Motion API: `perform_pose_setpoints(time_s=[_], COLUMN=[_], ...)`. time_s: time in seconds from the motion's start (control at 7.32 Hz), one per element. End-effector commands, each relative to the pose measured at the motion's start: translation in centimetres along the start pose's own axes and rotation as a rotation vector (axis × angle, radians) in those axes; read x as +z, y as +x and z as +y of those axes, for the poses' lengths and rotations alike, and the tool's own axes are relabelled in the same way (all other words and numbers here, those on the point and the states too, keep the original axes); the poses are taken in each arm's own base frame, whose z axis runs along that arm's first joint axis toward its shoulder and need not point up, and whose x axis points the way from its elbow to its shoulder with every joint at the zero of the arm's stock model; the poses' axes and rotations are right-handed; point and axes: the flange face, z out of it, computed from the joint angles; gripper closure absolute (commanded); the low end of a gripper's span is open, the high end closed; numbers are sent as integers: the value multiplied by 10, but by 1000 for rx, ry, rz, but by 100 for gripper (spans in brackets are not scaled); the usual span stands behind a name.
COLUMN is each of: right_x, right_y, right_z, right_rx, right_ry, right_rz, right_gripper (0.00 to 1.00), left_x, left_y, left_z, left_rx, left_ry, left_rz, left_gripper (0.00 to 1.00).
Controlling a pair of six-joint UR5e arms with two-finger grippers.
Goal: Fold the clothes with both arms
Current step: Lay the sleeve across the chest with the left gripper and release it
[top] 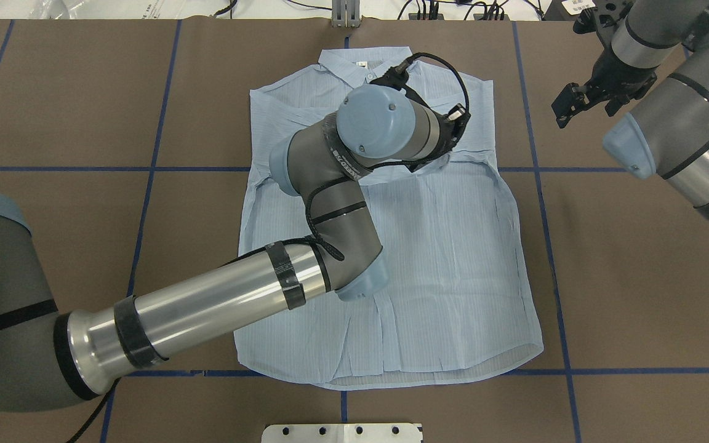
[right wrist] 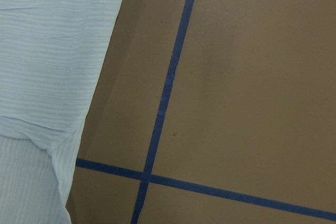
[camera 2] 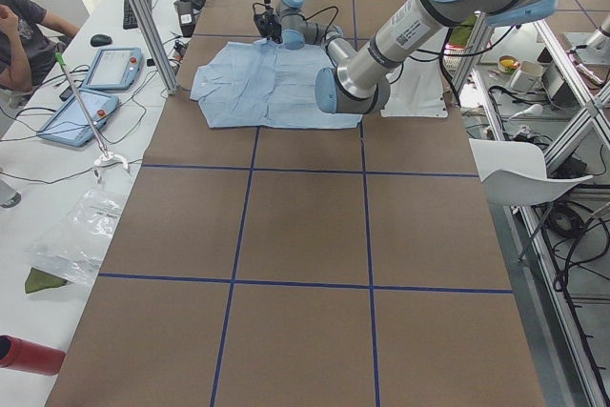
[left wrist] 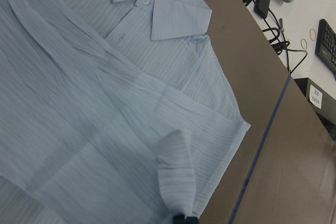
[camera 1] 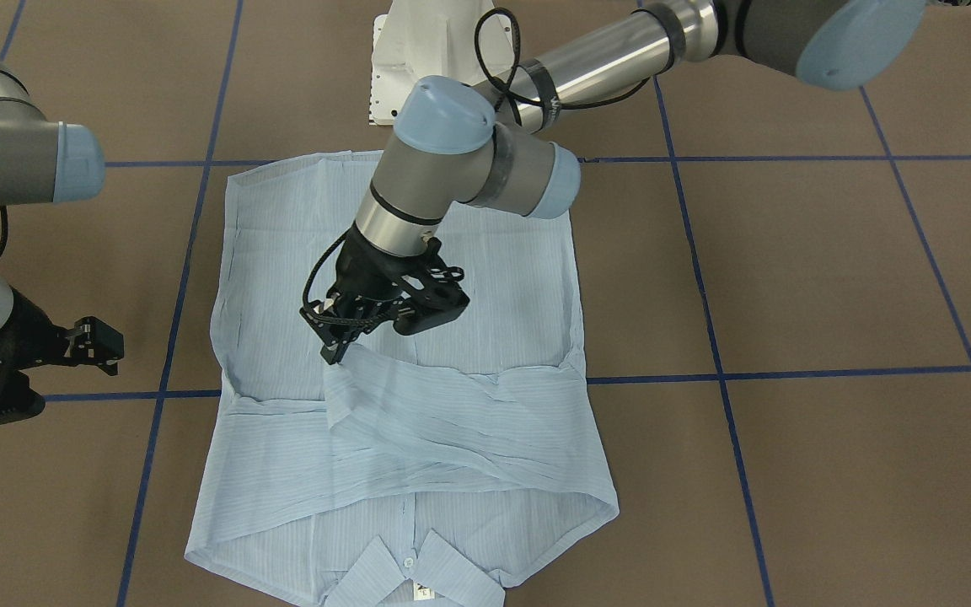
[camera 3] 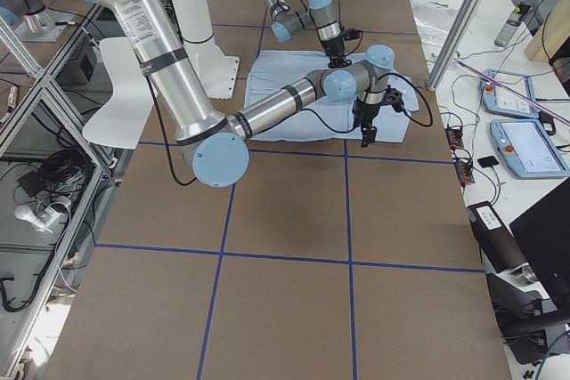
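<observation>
Left gripper (camera 1: 336, 352): jaws clamped together on the end of the shirt's sleeve (camera 1: 452, 413). A small peak of striped cloth rises from the garment up into the fingertips.
Left arm (top: 207, 307): reaches over the shirt, wrist bent down, so the gripper hangs above the chest area.
Shirt (camera 1: 494, 320): pale blue with fine stripes, lying spread on the table directly under the left gripper.
Sleeve: runs from the pinched end away from the left gripper, across the chest to the shoulder on the robot's left — a band of wrinkled cloth lying on top of the body.
Collar (camera 1: 384, 573): beyond the left gripper, at the shirt's end farthest from the robot, with a small white button (camera 1: 408, 561) and the neck label (camera 1: 423, 592) between its points.
Hem: behind the left gripper, on the robot's side, near the white pedestal base (camera 1: 418, 51).
Right gripper (top: 582, 114): fingers look spread apart, with nothing between them. It hangs over bare table, well apart from the left gripper and just off the shirt's shoulder edge.
Right arm (top: 687, 129): off the shirt entirely, out on the robot's right.
Table (camera 1: 831, 278): brown — crossed by blue tape lines (camera 1: 789, 371), one of which passes under the shirt below the left gripper.
</observation>
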Motion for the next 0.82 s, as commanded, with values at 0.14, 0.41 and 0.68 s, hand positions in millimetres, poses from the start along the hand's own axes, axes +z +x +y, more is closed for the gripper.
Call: perform_pose_setpoints(time_s=[0.14, 0.41, 0.68], right_x=[-7, -11, -19], right_y=[-9, -16, -21], right_z=[-3, 1, 9], right_rx=[-2, 0, 64], right_ry=[9, -11, -5], right_rz=[-15, -77, -97], right_gripper=[0, 0, 0], left_x=[-6, -19, -35], left_y=[-23, -38, -58], left_z=[19, 0, -31], left_rx=[95, 135, 146], left_ry=[-33, -22, -35], left_rz=[40, 48, 26], left_gripper=[0, 0, 0])
